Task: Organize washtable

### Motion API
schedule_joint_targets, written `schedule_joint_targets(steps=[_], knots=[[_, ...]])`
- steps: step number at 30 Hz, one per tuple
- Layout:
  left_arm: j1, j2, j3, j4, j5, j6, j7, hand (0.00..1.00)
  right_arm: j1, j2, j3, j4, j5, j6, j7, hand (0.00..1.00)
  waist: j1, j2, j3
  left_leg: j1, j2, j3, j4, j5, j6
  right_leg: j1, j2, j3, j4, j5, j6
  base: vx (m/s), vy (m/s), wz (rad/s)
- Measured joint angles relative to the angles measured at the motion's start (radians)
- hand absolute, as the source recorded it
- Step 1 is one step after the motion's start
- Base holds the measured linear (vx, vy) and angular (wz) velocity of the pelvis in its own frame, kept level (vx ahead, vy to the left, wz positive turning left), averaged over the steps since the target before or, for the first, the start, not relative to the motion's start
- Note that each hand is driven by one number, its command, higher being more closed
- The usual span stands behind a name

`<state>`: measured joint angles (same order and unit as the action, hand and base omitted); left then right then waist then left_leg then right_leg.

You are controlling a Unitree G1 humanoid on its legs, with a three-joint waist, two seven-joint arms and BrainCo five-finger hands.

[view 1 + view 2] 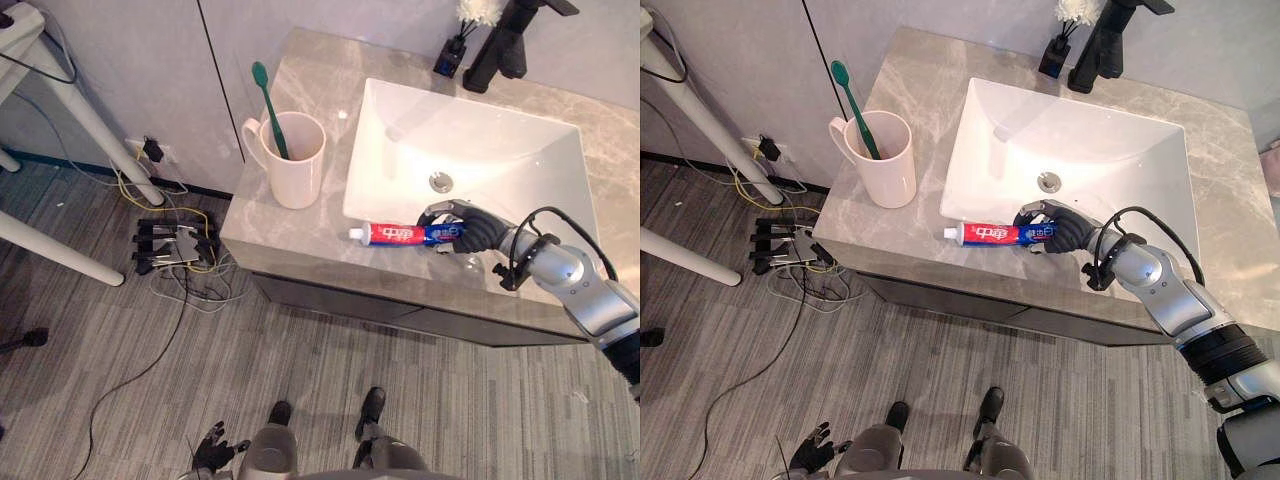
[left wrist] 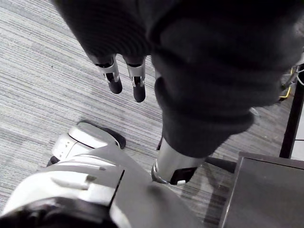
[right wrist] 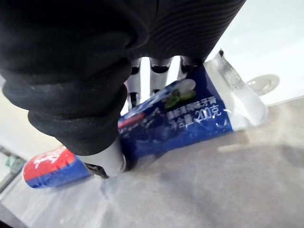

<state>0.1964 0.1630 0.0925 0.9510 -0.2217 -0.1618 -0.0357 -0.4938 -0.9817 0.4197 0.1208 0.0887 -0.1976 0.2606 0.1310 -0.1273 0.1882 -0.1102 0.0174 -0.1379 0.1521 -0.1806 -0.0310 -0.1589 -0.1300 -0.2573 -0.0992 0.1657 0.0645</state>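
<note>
toothpaste (image 1: 395, 234) by sink (image 1: 480, 130), right hand (image 1: 476, 231) clasping (tail)

We see a grey striped floor (image 1: 120, 400). On it, near the wall, a black power strip (image 1: 170, 245) sits in a tangle of yellow and white cables (image 1: 205, 290), below a wall socket (image 1: 150, 150). Two white tube legs (image 1: 95, 125) slant at far left. Grey wall panels (image 1: 140, 60) stand behind. We see a black faucet (image 1: 505, 45) at the back, with a small dark bottle (image 1: 450, 55) topped by a white tuft just beside it.
</note>
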Motion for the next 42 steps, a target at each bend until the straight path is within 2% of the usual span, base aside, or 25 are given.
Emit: schedule_joint_targets(steps=[4,7,9,11,12,14,17,19,21,25,27,31,34,38,42], knots=[[-0.001,-0.013,0.062,-0.085,-0.093,-0.002,0.023,0.0,0.01,-0.009,0.0,-0.002,-0.005,0.002,0.001,1.0,0.0,-0.011,-0.008,0.007,-0.001,0.002,0.0,0.001,0.001,0.004,-0.002,0.012,0.0,0.0,0.0,0.0,0.0,0.0],[0.0,-0.013,0.154,-0.296,-0.148,-0.003,0.043,0.0,0.035,-0.013,-0.021,-0.009,-0.024,0.009,0.001,1.0,0.004,-0.013,-0.015,0.021,0.001,0.003,0.003,0.001,0.0,0.021,0.0,0.013,0.0,0.0,0.0,0.0,0.0,0.0],[-0.009,0.027,0.241,-0.508,-0.202,-0.019,0.065,0.0,0.063,-0.018,-0.057,-0.03,-0.043,0.009,0.004,1.0,0.006,-0.011,-0.038,0.022,0.001,0.006,0.004,0.001,0.0,0.02,0.0,0.015,0.0,0.0,0.0,-0.03,-0.015,-0.05],[-0.029,0.072,0.296,-0.601,-0.233,-0.033,0.08,0.0,0.073,-0.018,-0.075,-0.033,-0.044,0.009,0.003,1.0,0.003,-0.008,-0.061,0.024,0.001,0.009,0.005,0.001,0.0,0.021,0.0,0.018,0.0,0.0,0.0,-0.03,-0.015,-0.06],[-0.073,0.122,0.345,-0.681,-0.266,-0.046,0.094,0.0,0.075,-0.003,-0.132,-0.033,-0.051,0.009,0.002,1.0,-0.004,0.0,-0.075,0.035,0.001,0.009,0.005,0.001,0.0,0.03,0.0,0.018,0.0,0.0,0.0,-0.04,-0.018,-0.04],[-0.129,0.178,0.374,-0.779,-0.306,-0.064,0.113,0.0,0.075,0.053,-0.253,-0.033,-0.047,0.008,-0.024,1.0,-0.007,0.01,-0.095,0.041,0.0,0.01,0.002,0.001,0.0,0.035,-0.001,0.018,0.0,-0.001,0.001,-0.06,-0.016,-0.02],[-0.243,0.213,0.363,-0.911,-0.336,-0.094,0.137,0.0,0.057,0.152,-0.437,-0.035,-0.006,0.008,-0.118,1.0,-0.009,0.035,-0.12,0.057,0.0,0.012,-0.001,0.002,-0.002,0.052,-0.006,0.017,0.0,-0.003,0.003,-0.08,-0.02,0.02],[-0.293,0.22,0.289,-0.996,-0.362,-0.125,0.152,0.0,0.046,0.201,-0.499,-0.075,0.024,0.006,-0.194,1.0,-0.012,0.057,-0.151,0.074,0.0,0.018,-0.017,0.013,-0.009,0.059,-0.01,0.018,0.0,-0.005,0.005,-0.06,-0.024,-0.02],[-0.313,0.221,0.209,-1.046,-0.4,-0.129,0.151,0.0,0.038,0.233,-0.499,-0.104,0.027,0.006,-0.223,1.0,-0.018,0.072,-0.163,0.084,0.0,0.021,-0.039,0.023,-0.009,0.067,-0.009,0.018,0.0,-0.005,0.006,-0.09,-0.026,-0.02],[-0.336,0.221,0.02,-1.164,-0.485,-0.125,0.121,0.0,0.033,0.312,-0.471,-0.146,0.027,0.007,-0.238,1.0,-0.035,0.078,-0.168,0.092,0.005,0.024,-0.056,0.041,-0.016,0.068,-0.003,0.019,0.0,-0.004,0.005,-0.1,-0.042,0.0],[-0.338,0.22,-0.077,-1.196,-0.541,-0.108,0.08,0.0,0.032,0.35,-0.433,-0.165,0.026,0.007,-0.239,1.0,-0.035,0.081,-0.17,0.108,0.013,0.039,-0.068,0.047,-0.02,0.07,0.006,0.032,0.0,0.001,-0.002,-0.07,-0.044,-0.15],[-0.362,0.2,-0.176,-1.193,-0.62,-0.077,0.074,0.0,0.031,0.411,-0.412,-0.211,0.025,0.007,-0.247,1.0,-0.038,0.083,-0.171,0.112,0.019,0.049,-0.067,0.048,-0.021,0.073,0.012,0.037,0.0,0.006,-0.007,-0.06,-0.027,-0.09],[-0.409,0.183,-0.287,-1.182,-0.709,-0.045,0.073,0.0,0.03,0.488,-0.399,-0.249,0.027,0.007,-0.281,1.0,-0.04,0.083,-0.172,0.112,0.018,0.053,-0.064,0.049,-0.022,0.074,0.011,0.037,0.0,0.013,-0.008,-0.04,-0.002,-0.02],[-0.456,0.151,-0.375,-1.152,-0.729,-0.029,0.072,0.0,0.03,0.555,-0.321,-0.262,0.019,0.007,-0.283,1.0,-0.06,0.083,-0.172,0.112,0.017,0.053,-0.064,0.052,-0.022,0.074,0.009,0.036,0.0,0.018,-0.009,0.0,0.0,0.0],[-0.515,0.114,-0.452,-1.098,-0.73,0.002,0.071,0.0,0.033,0.612,-0.24,-0.262,0.01,0.009,-0.278,1.0,-0.063,0.084,-0.172,0.113,0.017,0.055,-0.063,0.053,-0.022,0.074,0.01,0.037,-0.001,0.019,-0.008,0.0,0.0,0.0]])
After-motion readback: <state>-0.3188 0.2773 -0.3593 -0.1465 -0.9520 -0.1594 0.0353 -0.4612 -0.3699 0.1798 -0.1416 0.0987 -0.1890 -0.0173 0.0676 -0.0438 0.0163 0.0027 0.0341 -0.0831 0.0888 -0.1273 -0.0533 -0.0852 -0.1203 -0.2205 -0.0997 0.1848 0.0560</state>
